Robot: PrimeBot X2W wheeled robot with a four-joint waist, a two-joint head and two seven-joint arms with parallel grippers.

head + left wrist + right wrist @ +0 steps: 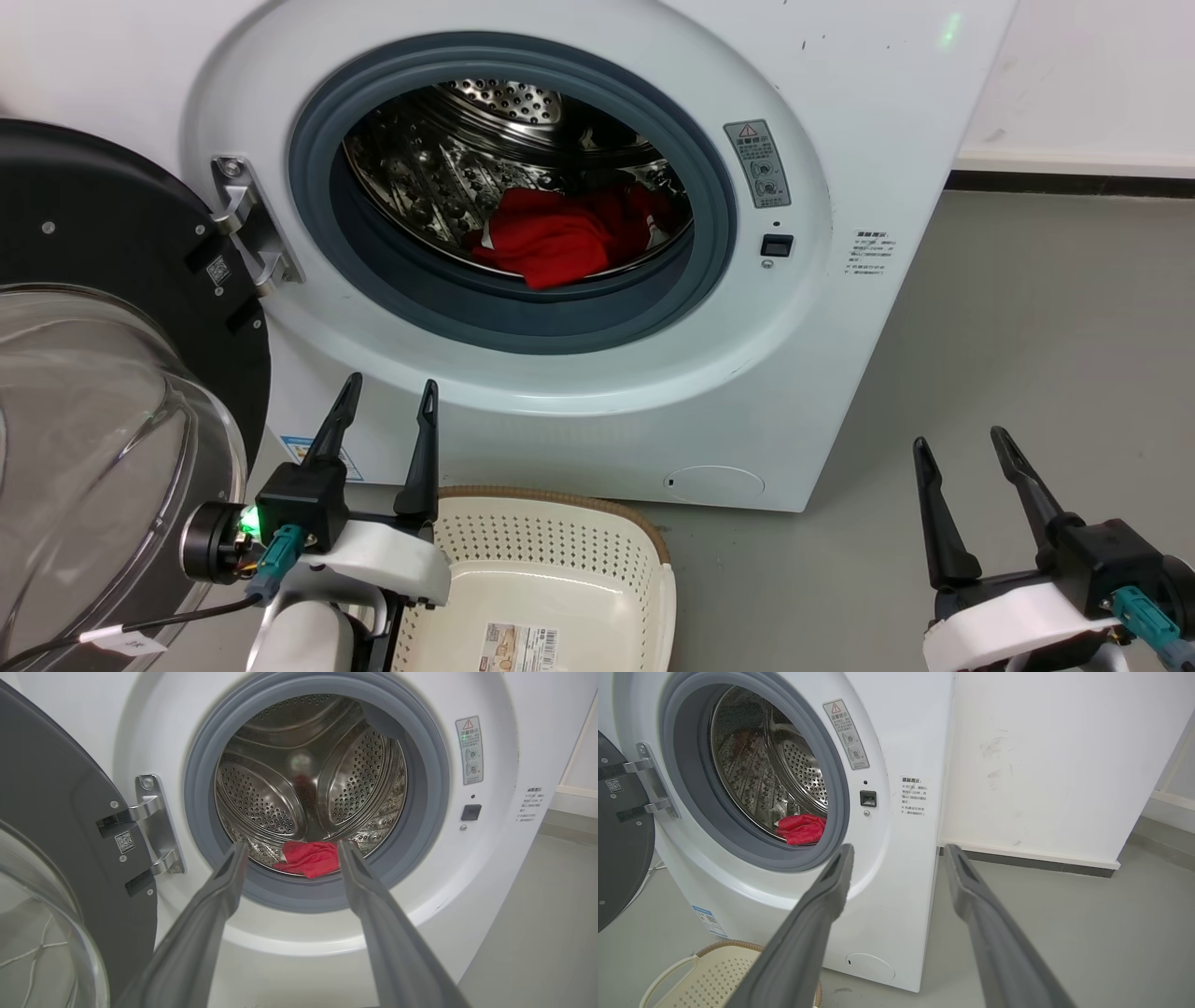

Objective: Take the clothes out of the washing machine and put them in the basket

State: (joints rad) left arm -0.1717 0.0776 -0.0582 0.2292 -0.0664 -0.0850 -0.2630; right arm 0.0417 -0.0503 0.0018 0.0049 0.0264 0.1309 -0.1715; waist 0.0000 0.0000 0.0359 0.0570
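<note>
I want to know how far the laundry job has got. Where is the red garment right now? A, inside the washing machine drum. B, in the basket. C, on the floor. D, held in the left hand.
A: the red garment lies at the bottom of the steel drum of the washing machine. The basket shows no fabric, and the left hand and right hand are open outside the machine.
</note>
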